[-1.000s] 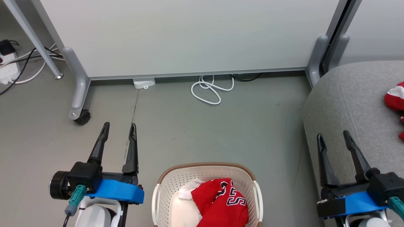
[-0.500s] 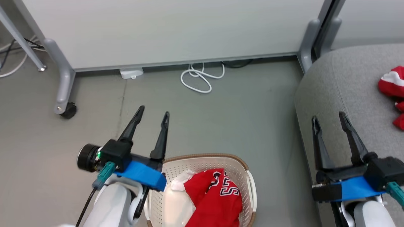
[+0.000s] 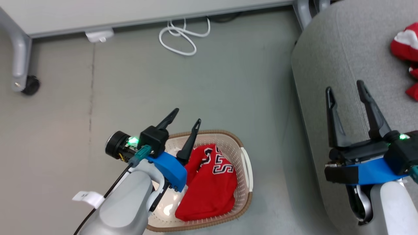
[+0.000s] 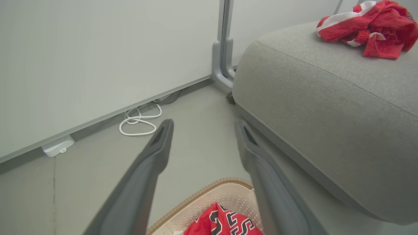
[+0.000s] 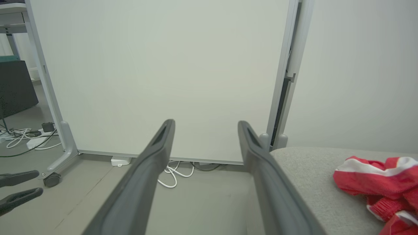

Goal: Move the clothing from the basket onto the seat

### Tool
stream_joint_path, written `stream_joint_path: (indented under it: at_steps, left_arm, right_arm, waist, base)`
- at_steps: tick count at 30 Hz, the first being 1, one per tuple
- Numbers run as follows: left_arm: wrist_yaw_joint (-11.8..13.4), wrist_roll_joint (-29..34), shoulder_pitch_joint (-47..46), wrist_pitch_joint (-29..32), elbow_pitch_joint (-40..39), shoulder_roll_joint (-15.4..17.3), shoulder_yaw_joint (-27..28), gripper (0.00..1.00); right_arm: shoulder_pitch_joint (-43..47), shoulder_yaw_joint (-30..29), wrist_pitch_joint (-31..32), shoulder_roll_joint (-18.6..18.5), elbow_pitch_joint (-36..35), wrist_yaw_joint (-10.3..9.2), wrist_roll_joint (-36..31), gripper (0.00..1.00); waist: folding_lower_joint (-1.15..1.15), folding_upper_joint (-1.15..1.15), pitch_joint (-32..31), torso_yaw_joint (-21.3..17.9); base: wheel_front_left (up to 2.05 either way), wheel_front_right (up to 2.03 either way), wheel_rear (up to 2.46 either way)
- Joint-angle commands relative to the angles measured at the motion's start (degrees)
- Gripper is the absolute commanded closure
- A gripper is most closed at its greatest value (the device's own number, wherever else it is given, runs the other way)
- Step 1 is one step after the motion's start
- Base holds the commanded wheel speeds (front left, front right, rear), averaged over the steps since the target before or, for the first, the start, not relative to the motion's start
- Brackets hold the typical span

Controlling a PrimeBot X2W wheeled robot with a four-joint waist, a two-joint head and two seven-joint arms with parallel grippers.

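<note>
left gripper [image 3: 188, 115]: fingers spread wide, nothing between them; hangs over far-left rim of basket [image 3: 242, 153], tips pointing out over the floor [image 3: 65, 130]
basket: on the floor, just left of the seat [image 3: 326, 58]
red jersey [image 3: 209, 186]: bunched inside basket, right half, lettering up
right gripper [image 3: 343, 85]: fingers apart, empty; above seat's left edge
seat: grey cushion, right of basket
second jersey [image 3: 404, 45]: crumpled on seat top, well apart from both grippers
white cable [image 3: 178, 36]: coiled on floor at base of panel [image 3: 98, 9]
</note>
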Motion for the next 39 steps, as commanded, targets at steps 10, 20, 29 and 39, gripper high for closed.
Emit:
stream_joint_path:
  at_steps: [10, 20, 29, 39]
  left_arm:
    - [0.0, -9.0, -10.3, 0.0, 11.9, 0.6, -14.1, 0.00]
    - [0.0, -20.0, -16.2, 5.4, 19.2, 1.3, -27.8, 0.00]
    - [0.0, -28.9, -21.0, 11.8, 21.1, 3.1, -35.9, 0.00]
    - [0.0, -33.5, -25.5, 19.4, 21.5, 3.6, -38.7, 0.00]
  right_arm:
    - [-5.4, 0.9, -0.2, -1.1, -2.3, 0.02, -0.6, 0.00]
    - [-8.7, 1.0, -0.2, -2.1, -4.2, 0.03, -1.1, 0.00]
    - [-10.4, 0.8, -0.2, -2.3, -6.7, 0.02, -1.8, 0.00]
    - [-11.2, 0.2, -0.2, -2.5, -10.4, 0.03, -2.7, 0.00]
  waist:
    - [-0.01, 0.00, 12.0, -2.6]
    - [-0.01, 0.00, 20.3, -3.4]
    - [-0.01, 0.00, 28.4, -3.8]
    - [-0.01, 0.00, 35.8, -3.4]
  base:
    - [0.00, 0.00, 0.00]
    - [0.00, 0.00, 0.00]
    - [0.00, 0.00, 0.00]
    - [0.00, 0.00, 0.00]
